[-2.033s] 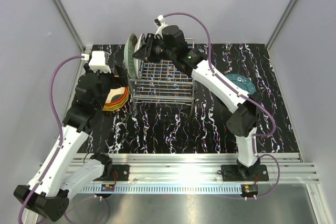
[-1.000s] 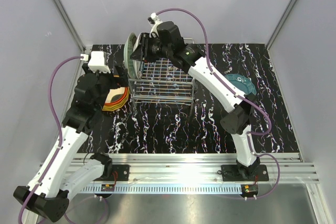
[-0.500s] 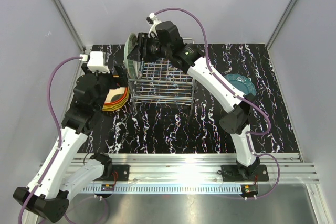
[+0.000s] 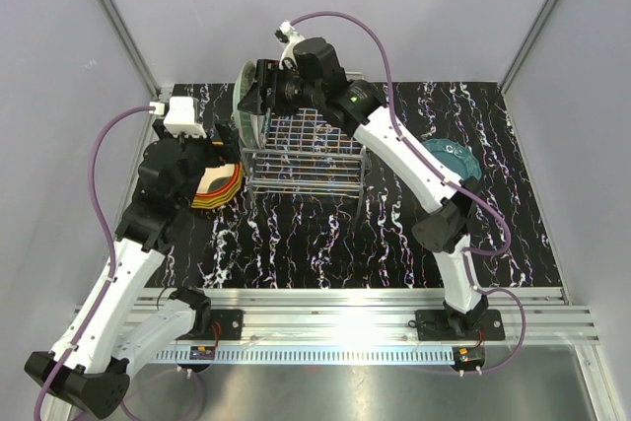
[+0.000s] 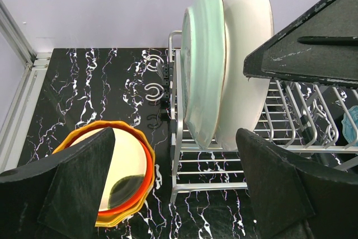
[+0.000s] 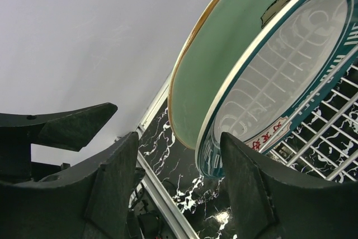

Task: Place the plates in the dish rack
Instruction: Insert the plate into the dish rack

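The right gripper (image 6: 179,188) is at the top of the rack's (image 4: 306,160) left end. Its fingers are apart, with a plate's rim between them. Plates (image 5: 207,71) stand on edge in the rack there. The left gripper (image 5: 179,188) hangs wide open just left of the rack, above a stack (image 5: 123,166) of plates. A teal plate (image 4: 454,157) lies right of the rack.

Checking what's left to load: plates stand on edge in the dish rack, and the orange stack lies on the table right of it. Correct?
Not quite: the orange stack lies on the table left of the dish rack, as the top external view shows. The plates do stand on edge in the rack.
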Tool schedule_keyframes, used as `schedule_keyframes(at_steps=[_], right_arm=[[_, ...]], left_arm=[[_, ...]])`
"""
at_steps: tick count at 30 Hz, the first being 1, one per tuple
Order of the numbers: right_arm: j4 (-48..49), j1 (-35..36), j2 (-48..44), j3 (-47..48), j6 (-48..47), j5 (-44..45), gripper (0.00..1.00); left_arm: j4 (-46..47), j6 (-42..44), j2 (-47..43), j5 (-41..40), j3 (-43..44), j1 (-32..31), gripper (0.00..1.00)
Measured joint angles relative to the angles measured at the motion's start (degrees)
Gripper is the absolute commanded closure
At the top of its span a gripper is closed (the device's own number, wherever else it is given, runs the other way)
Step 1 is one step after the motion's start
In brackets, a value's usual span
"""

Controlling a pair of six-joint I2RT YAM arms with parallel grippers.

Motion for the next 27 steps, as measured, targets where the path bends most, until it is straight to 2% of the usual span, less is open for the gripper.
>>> schedule_keyframes(at_steps=[2, 5, 7, 9, 14, 17, 22, 27], right_arm=[[-0.3, 0.0, -0.1, 0.0, -0.3, 0.5, 0.32], [-1.0, 0.0, -0.5, -0.1, -0.7, 1.0, 0.24], [-1.0, 0.0, -1.1, -0.4, -1.1, 1.5, 0.15], [-1.1, 0.0, -2.3, -1.0, -1.6, 2.1, 0.12], [-1.3, 0.0, -5.1, -1.6, -2.3, 3.0, 0.11], [-1.3, 0.0, -7.9, -3.7, -3.0, 4.0, 0.11], [-0.5, 0.0, -19.0, -19.0, -4.9, 9.0, 0.19], [-0.2, -0.1, -33.6, -37.8, -5.8, 19.2, 0.3]], left_arm=[[0.0, 0.0, 0.0, 0.0, 0.0, 0.0, 0.07], [0.0, 0.0, 0.0, 0.0, 0.0, 0.0, 0.07], [0.0, 0.0, 0.0, 0.0, 0.0, 0.0, 0.07], [0.0, 0.0, 0.0, 0.0, 0.0, 0.0, 0.07], [-0.3, 0.0, 0.0, -0.1, 0.0, 0.0, 0.06], [-0.4, 0.1, 0.0, -0.3, 0.0, 0.0, 0.01], [-0.5, 0.1, 0.0, -0.8, 0.0, 0.0, 0.01], [-0.9, 0.2, -0.7, -1.6, 0.0, 0.0, 0.01]])
